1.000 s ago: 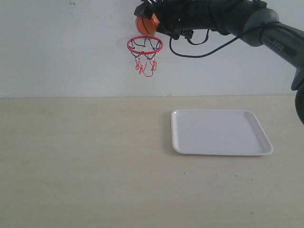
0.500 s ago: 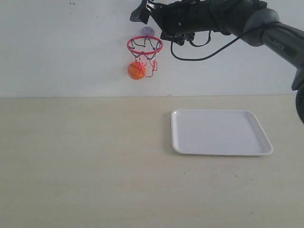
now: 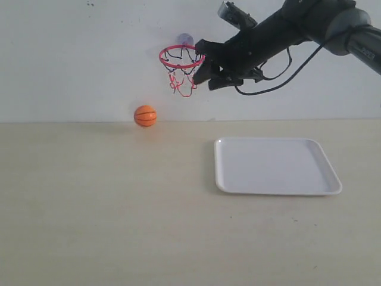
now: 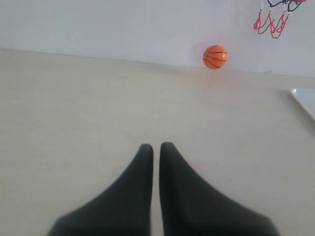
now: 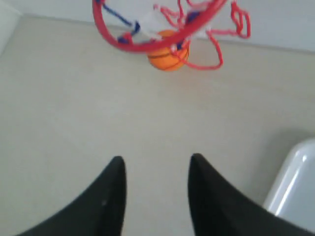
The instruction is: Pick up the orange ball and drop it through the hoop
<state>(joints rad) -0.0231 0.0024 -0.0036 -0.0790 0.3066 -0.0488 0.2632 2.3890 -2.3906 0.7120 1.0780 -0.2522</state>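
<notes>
The orange ball (image 3: pixel 145 115) has dropped out of the net to the table's (image 3: pixel 107 208) far edge, left of the middle, close by the wall. My right end effector (image 5: pixel 156 161) has swung from above the ring to just beside it. So I judge the drop through the hoop (image 3: pixel 181 57) done. Nearest, my left end effector (image 4: pixel 156 146) hangs over the table, fingers almost touching, holding nothing. Farther off, the right one is about half open, closing, and empty. The ball lies well below it, beyond the net, toward the far left corner. Whether it has settled I cannot tell.
</notes>
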